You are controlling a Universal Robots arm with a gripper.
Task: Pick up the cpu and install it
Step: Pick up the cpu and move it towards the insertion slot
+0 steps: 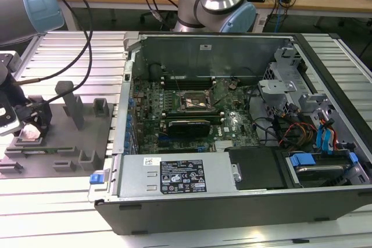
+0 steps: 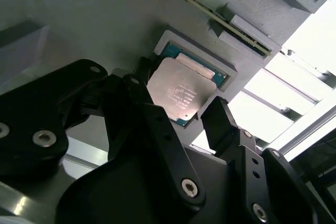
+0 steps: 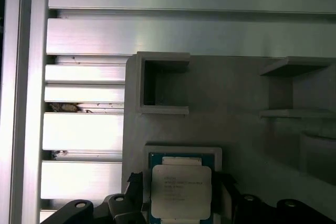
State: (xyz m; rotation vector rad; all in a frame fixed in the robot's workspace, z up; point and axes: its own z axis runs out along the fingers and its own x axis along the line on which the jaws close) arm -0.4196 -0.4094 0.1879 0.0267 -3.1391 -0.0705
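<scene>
The cpu [image 2: 181, 94] is a flat square chip with a pale metal top, and it lies in a shallow pocket of the grey fixture plate [image 3: 236, 129]. In both wrist views my gripper [image 2: 178, 95] straddles it, with one black finger [image 2: 140, 85] clear of one edge and the other finger [image 2: 216, 116] clear of the opposite edge. The first wrist view has the cpu [image 3: 181, 191] low between the two fingers. At the exterior view's left, the gripper [image 1: 29, 130] sits low over the fixture plate [image 1: 64, 137]. The open socket [image 1: 195, 101] on the motherboard lies inside the computer case.
Grey fixture blocks [image 1: 74, 105] stand upright on the plate near the gripper. A long thin memory stick [image 2: 210, 9] rests in a slot beside the cpu pocket. The open computer case [image 1: 232, 126] holds cables, a power supply [image 1: 180, 175] and drive bays at the exterior view's right.
</scene>
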